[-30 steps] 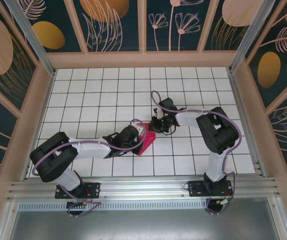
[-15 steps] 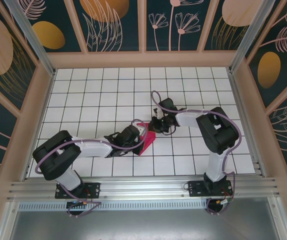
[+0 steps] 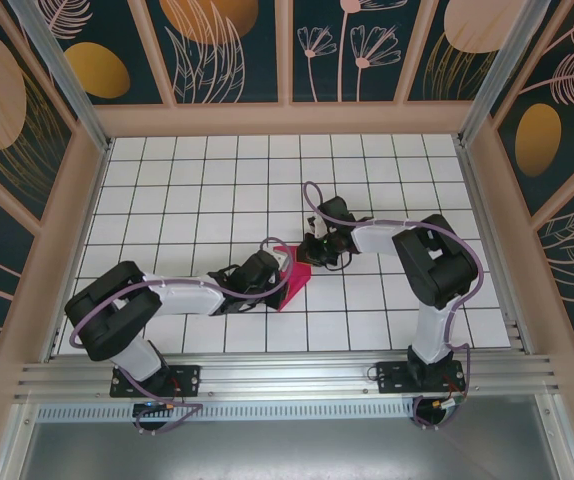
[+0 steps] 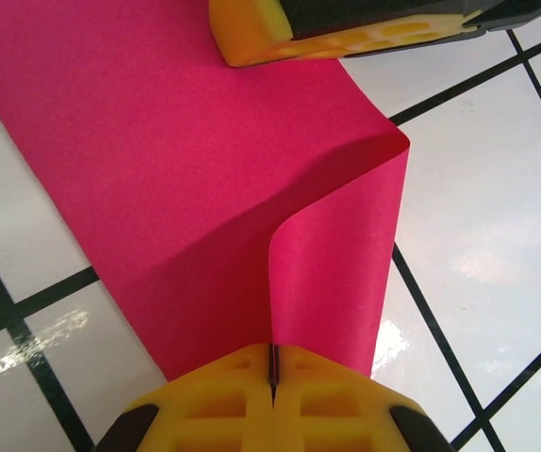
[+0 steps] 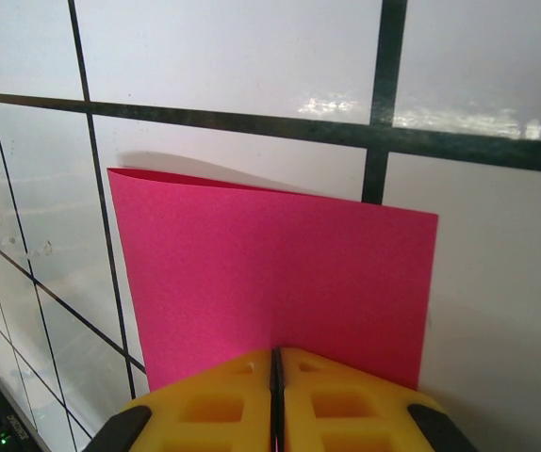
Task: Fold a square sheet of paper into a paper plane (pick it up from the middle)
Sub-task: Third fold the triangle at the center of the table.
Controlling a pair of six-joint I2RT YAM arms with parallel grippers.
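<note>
The square sheet of paper (image 3: 293,286) is magenta-pink and lies folded on the white tiled table (image 3: 187,200), between my two grippers. My left gripper (image 3: 280,270) is shut on the paper's near edge, and in the left wrist view the left gripper (image 4: 272,350) pinches a flap of the paper (image 4: 186,169) that curls up and over. My right gripper (image 3: 313,252) is slightly open at the far end. In the right wrist view the right gripper (image 5: 276,356) has a flat doubled layer of the paper (image 5: 270,264) between its fingers. A yellow right finger (image 4: 346,28) shows at the top of the left wrist view. The paper plane is out of view.
Raised pale walls (image 3: 287,118) with floral panels ring the table. An aluminium rail (image 3: 287,380) runs along the near edge, where both arm bases stand. The two arms meet near the table's middle.
The left arm's elbow has shifted slightly to the right. Both grippers and the paper hold their places.
</note>
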